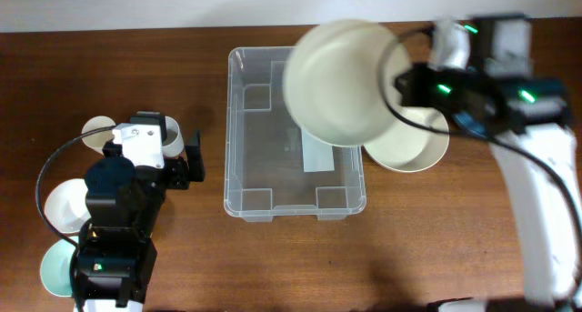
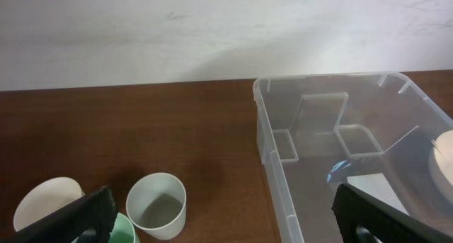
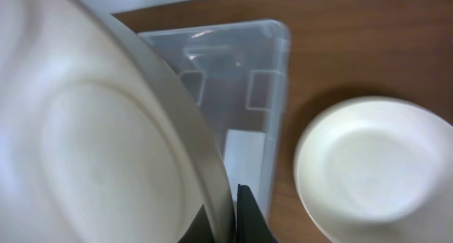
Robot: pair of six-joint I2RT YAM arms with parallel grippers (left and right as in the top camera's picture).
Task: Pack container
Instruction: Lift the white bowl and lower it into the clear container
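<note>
The clear plastic container (image 1: 238,130) sits mid-table with a white label (image 1: 317,154) on its base; nothing lies inside it. My right gripper (image 1: 400,83) is shut on the rim of a large cream bowl (image 1: 341,80) and holds it above the container's far right part. In the right wrist view the bowl (image 3: 92,144) fills the left side, with the container (image 3: 265,66) below it. My left gripper (image 1: 191,157) is open and empty, left of the container. In the left wrist view its fingers (image 2: 226,218) frame the container's wall (image 2: 272,158).
A second cream bowl (image 1: 414,148) rests on the table right of the container, also in the right wrist view (image 3: 379,172). White cups (image 1: 95,133) (image 1: 173,135), a white bowl (image 1: 64,206) and a mint one (image 1: 55,266) sit at the left. A white cup (image 2: 157,204) shows in the left wrist view.
</note>
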